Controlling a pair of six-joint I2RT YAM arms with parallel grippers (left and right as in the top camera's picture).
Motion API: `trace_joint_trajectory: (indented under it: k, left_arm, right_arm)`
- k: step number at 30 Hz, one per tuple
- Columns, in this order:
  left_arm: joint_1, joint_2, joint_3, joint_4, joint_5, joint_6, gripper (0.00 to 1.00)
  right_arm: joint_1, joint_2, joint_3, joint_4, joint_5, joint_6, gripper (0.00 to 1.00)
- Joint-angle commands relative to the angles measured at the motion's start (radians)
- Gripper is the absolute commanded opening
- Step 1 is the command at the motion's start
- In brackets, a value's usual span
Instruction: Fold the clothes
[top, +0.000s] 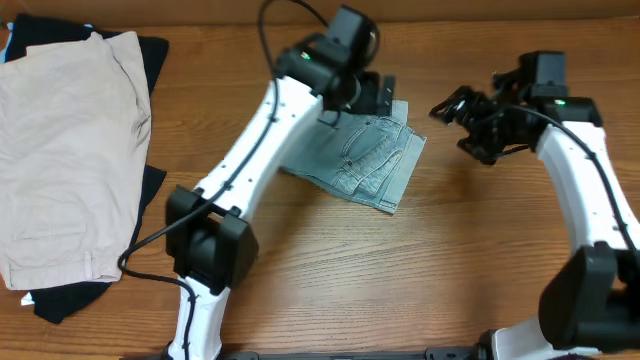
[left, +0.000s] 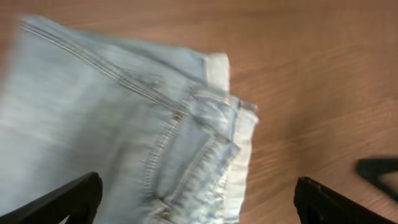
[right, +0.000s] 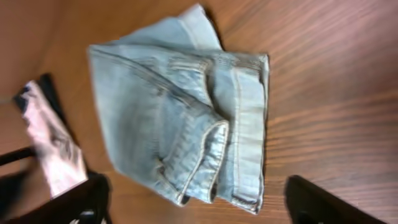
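Folded up small already — denim shorts (top: 368, 158) lying in a neat bundle near the middle of the bench (top: 450, 270), toward its back edge. Left gripper (top: 372, 96) wide apart above them, right gripper (top: 458, 108) wide apart beside them — holding nothing. Folding looks about done.

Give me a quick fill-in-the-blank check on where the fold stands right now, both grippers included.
1. The denim shorts lie ____ on the table.
2. Both the left gripper and the right gripper have their jaws ____.
3. The beige shorts lie on top of a ____ garment.
4. Neither gripper holds the ____.

Missing words: folded; open; black; denim shorts
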Motion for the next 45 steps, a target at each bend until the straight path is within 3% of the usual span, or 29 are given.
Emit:
trace_joint_trajectory:
  k: [1,11,17,21,28,33,35,45]
  left_arm:
    - [0.094,-0.059,0.132,-0.066,-0.023,0.037,1.00]
    - [0.267,-0.060,0.175,-0.202,-0.058,0.076,1.00]
    - [0.302,-0.060,0.170,-0.246,-0.136,0.104,1.00]
    - [0.303,-0.060,0.163,-0.251,-0.163,0.122,1.00]
    - [0.301,-0.054,0.159,-0.259,-0.180,0.135,1.00]
    - [0.301,-0.047,0.154,-0.265,-0.180,0.135,1.00]
    - [0.302,-0.047,0.147,-0.266,-0.180,0.135,1.00]
    - [0.302,-0.047,0.111,-0.259,-0.188,0.135,1.00]
  right_arm:
    - [0.068,0.064,-0.027,0.021,0.061,-0.012,1.00]
    - [0.195,0.222,-0.030,0.069,0.261,0.123,1.00]
    - [0.221,0.311,-0.030,0.109,0.231,0.127,0.97]
    - [0.246,0.356,-0.030,0.155,0.167,0.127,0.84]
    - [0.298,0.373,-0.030,0.261,0.089,0.185,0.37]
    - [0.293,0.373,-0.030,0.369,0.052,0.240,0.09]
    - [0.277,0.373,-0.029,0.422,0.048,0.283,0.04]
    - [0.045,0.373,-0.029,0.658,0.035,0.431,0.04]
